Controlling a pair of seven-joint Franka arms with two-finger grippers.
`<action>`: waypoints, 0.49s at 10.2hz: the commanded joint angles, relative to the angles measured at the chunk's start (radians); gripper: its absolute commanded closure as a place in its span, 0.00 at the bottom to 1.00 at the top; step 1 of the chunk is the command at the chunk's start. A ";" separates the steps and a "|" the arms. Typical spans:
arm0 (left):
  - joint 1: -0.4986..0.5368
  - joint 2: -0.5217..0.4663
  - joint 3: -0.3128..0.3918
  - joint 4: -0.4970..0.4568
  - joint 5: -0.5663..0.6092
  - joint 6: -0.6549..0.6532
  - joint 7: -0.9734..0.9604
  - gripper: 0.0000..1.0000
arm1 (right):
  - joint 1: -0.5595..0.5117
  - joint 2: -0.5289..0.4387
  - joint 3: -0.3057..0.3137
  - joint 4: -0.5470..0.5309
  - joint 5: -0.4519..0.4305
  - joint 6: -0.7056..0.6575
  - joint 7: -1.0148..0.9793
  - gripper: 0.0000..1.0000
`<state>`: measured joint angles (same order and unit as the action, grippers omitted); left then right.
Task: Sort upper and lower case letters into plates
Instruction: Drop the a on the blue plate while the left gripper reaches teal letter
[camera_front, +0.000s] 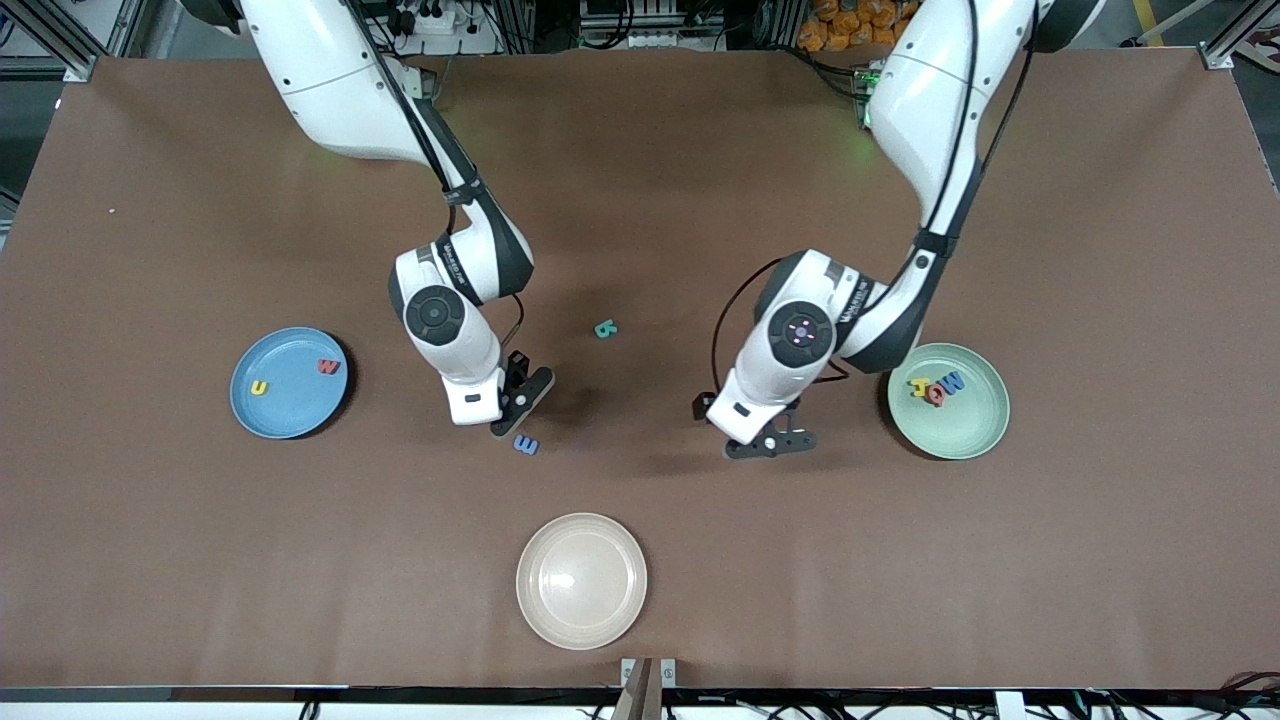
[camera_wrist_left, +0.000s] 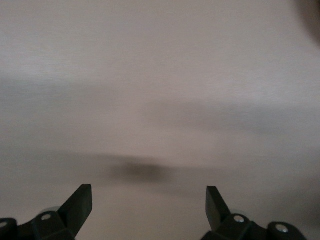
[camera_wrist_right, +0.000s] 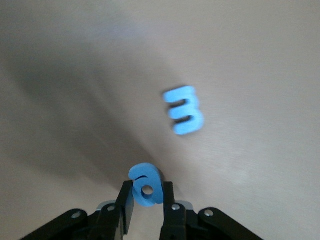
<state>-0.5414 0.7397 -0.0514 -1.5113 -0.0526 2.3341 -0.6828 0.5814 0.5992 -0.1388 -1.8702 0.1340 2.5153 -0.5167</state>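
Right gripper (camera_front: 520, 400) hangs over the middle of the brown surface (camera_front: 700, 560), clenched on a small blue letter "a" (camera_wrist_right: 146, 185), pinched between its two fingers in the right wrist view. Just beside it, at about five o'clock from the gripper in the front view, a blue letter "m" (camera_front: 526, 445) lies flat on the surface, untouched. Up at one o'clock from that gripper, a teal letter (camera_front: 605, 328) sits alone, farther from the front camera.

Left gripper (camera_front: 772, 443) hovers over bare surface toward the left arm's end, fingers spread wide, nothing between them; its wrist view shows only plain surface under the two tips.

Now the plates. The blue plate (camera_front: 290, 420), toward the right arm's end, holds a yellow letter (camera_front: 259, 388) and a red-pink letter (camera_front: 328, 367), lying apart from each other. The mint green plate (camera_front: 965, 430), at three o'clock from the left gripper, carries a tight cluster: a yellow letter (camera_front: 918, 387), a red-pink letter (camera_front: 936, 397) and a blue letter (camera_front: 952, 382), touching or nearly so. A cream plate (camera_front: 581, 580) sits at six o'clock, nearest the front camera.
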 joint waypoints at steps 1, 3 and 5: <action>-0.066 0.050 0.015 0.043 -0.017 0.065 -0.070 0.00 | -0.041 -0.067 -0.053 -0.026 -0.001 -0.007 0.001 1.00; -0.139 0.058 0.018 0.042 0.069 0.094 -0.072 0.00 | -0.084 -0.090 -0.099 -0.029 -0.001 -0.057 0.017 1.00; -0.207 0.061 0.019 0.042 0.106 0.110 -0.110 0.00 | -0.092 -0.104 -0.180 -0.035 -0.007 -0.172 0.017 1.00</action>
<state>-0.6991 0.7896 -0.0486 -1.4921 0.0155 2.4354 -0.7411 0.4926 0.5333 -0.2810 -1.8727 0.1340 2.4029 -0.5153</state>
